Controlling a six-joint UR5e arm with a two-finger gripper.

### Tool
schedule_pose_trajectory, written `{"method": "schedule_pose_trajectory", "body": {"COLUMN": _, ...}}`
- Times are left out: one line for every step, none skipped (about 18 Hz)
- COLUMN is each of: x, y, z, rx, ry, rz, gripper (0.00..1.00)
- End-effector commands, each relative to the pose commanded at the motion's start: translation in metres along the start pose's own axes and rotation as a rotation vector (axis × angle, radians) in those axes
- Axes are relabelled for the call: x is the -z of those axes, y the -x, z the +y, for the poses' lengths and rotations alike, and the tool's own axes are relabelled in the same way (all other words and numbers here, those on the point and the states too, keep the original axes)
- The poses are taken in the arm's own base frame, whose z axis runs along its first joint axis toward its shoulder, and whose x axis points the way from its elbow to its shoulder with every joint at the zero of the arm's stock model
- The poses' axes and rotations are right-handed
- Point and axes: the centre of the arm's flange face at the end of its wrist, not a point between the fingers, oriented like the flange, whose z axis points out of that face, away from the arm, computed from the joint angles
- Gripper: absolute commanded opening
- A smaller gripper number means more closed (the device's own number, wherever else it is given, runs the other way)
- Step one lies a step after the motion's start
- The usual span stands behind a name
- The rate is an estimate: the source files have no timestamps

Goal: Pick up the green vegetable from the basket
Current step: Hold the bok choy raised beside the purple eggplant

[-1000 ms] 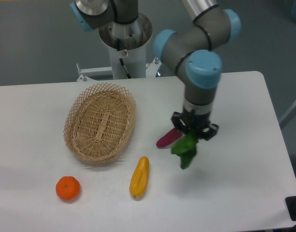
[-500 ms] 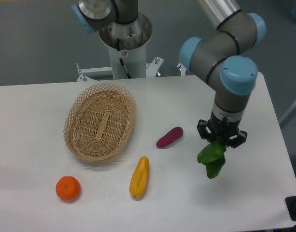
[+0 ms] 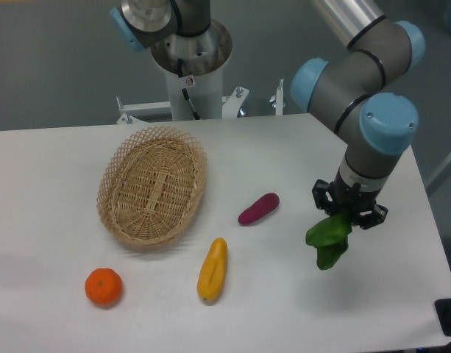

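With the basket (image 3: 152, 185) lying bare at nine o'clock, judged the pick-up as done and the carry as the step in hand. Saw the gripper (image 3: 348, 215) closed on the bok choy (image 3: 328, 243), leaves dangling clear of the table (image 3: 56, 162), well right of the purple sweet potato (image 3: 258, 209). Next: probably lower gently at three o'clock, then release.

Gripper (image 3: 349, 211) hung over right side of table (image 3: 56, 162), clamped on green vegetable (image 3: 328, 240), leaves drooping. Basket (image 3: 152, 185) sat left, well apart. Purple sweet potato (image 3: 258, 208), yellow fruit (image 3: 212, 270), orange (image 3: 103, 286) lay on tabletop.
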Motion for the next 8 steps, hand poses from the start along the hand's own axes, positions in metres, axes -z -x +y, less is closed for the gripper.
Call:
{"method": "schedule_pose_trajectory", "body": {"x": 0.0000, "y": 0.0000, "z": 0.0001, "rx": 0.000, "ry": 0.001, "rz": 0.000, "gripper": 0.16}}
{"method": "schedule_pose_trajectory", "body": {"x": -0.0007, "y": -0.0003, "z": 0.0003, "rx": 0.000, "ry": 0.002, "rz": 0.001, "gripper": 0.16}}
{"method": "schedule_pose_trajectory", "body": {"x": -0.0007, "y": -0.0003, "z": 0.0003, "rx": 0.000, "ry": 0.002, "rz": 0.001, "gripper": 0.16}}
{"method": "schedule_pose_trajectory", "body": {"x": 0.0001, "y": 0.0002, "z": 0.0002, "rx": 0.000, "ry": 0.002, "rz": -0.002, "gripper": 0.17}}
{"method": "schedule_pose_trajectory", "body": {"x": -0.0006, "y": -0.0001, "z": 0.0004, "rx": 0.000, "ry": 0.003, "rz": -0.001, "gripper": 0.17}}
{"method": "schedule_pose_trajectory", "body": {"x": -0.0004, "y": 0.0001, "z": 0.0003, "rx": 0.000, "ry": 0.002, "rz": -0.002, "gripper": 0.17}}
{"method": "schedule_pose_trajectory", "body": {"x": -0.0003, "y": 0.0002, "z": 0.0004, "rx": 0.000, "ry": 0.003, "rz": -0.004, "gripper": 0.17}}
{"method": "schedule_pose_trajectory", "body": {"x": -0.0003, "y": 0.0002, "z": 0.0004, "rx": 0.001, "ry": 0.003, "rz": -0.004, "gripper": 0.17}}
